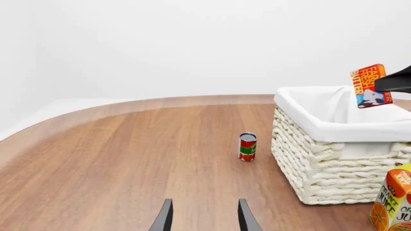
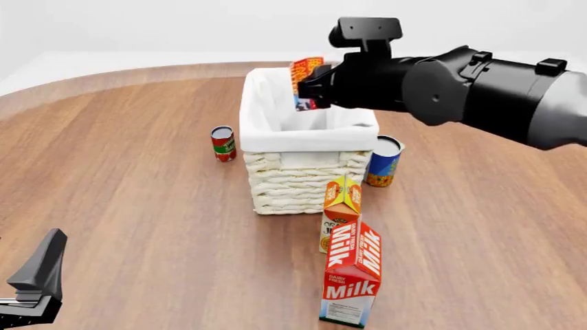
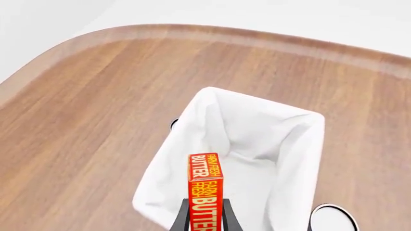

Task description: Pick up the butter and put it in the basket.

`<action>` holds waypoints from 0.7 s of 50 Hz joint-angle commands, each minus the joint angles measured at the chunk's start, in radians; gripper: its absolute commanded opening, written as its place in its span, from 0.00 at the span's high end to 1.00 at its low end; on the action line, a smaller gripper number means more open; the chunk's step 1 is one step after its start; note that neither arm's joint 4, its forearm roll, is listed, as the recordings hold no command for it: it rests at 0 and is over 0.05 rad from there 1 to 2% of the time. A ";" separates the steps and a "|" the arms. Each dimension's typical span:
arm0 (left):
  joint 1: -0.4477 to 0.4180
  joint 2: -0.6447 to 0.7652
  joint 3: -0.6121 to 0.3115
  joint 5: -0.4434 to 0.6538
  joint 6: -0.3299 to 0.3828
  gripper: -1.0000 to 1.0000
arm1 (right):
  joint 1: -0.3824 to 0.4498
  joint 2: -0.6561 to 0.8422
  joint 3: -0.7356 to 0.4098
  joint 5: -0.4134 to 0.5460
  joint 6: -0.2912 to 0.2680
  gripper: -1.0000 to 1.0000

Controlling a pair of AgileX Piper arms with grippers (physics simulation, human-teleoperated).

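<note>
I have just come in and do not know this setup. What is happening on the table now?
The right gripper holds the butter in its jaws, above the open basket and not yet released. The left gripper is open, low over the bare table, holding nothing. A small red can, a blue can, an orange juice carton and a milk carton stand around the basket.

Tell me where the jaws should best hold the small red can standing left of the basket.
Grip the red can around its round side wall at mid-height, probably from above or from its open left side. It stands upright; the basket is close on its right, and the open left gripper is on its left.
</note>
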 commanded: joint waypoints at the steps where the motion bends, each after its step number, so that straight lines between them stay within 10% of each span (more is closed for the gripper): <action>1: 0.000 0.000 0.000 0.000 0.000 0.00 | -0.003 0.022 -0.024 -0.027 0.020 1.00; 15: 0.000 0.000 0.000 0.000 0.000 0.00 | -0.013 0.059 -0.048 -0.043 0.033 1.00; 16: 0.000 0.000 0.000 0.000 0.000 0.00 | -0.014 0.061 -0.051 -0.043 0.032 0.00; 35: 0.000 0.000 0.000 0.000 0.000 0.00 | -0.040 -0.005 -0.078 -0.028 0.045 0.00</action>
